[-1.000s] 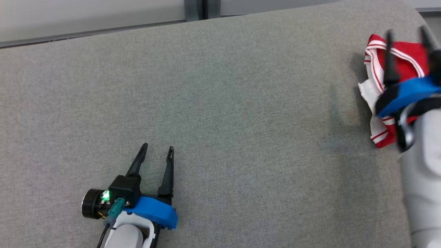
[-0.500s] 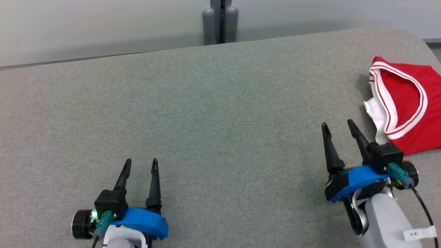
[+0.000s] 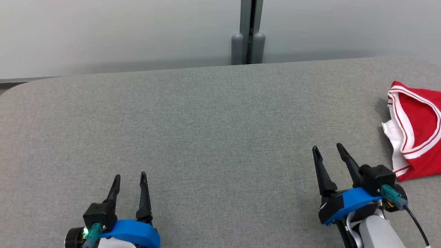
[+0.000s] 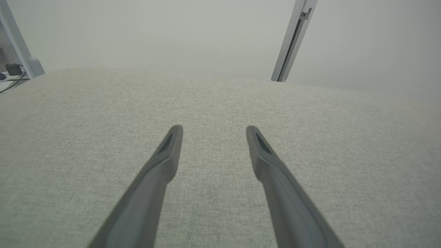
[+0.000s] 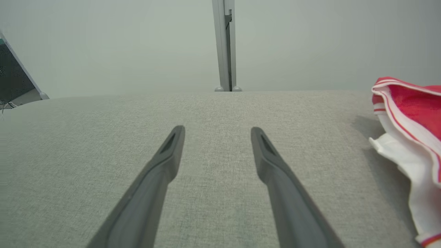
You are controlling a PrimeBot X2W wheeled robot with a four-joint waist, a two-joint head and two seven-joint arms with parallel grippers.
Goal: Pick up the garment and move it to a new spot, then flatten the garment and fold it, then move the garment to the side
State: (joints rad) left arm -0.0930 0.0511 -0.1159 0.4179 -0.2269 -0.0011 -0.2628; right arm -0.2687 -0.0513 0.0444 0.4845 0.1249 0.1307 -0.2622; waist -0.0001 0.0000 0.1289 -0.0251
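Garment [image 3: 417,137]: red with white striped trim, lying at the far right edge of the grey padded surface [image 3: 213,120], partly cut off by the head view's border; a white inner layer shows along its left side, and the cloth looks doubled over rather than spread; whether that is a tidy fold I cannot tell from the part I see.

Right gripper [image 3: 327,147]: just left of the garment, near but not touching; jaws parted wide, nothing between them.

Left gripper [image 3: 130,175]: well apart from the cloth at lower left, jaws likewise spread and empty; both grippers sit low over bare surface.

Judgement: this layout fits a garment waiting at the side to be fetched, and equally one folded and set aside; I will not commit to either.

Note for working well: bring the whole garment into view before judging its edges; hold the right fingers clear of the trim, since a stray brush could drag the loose white layer.
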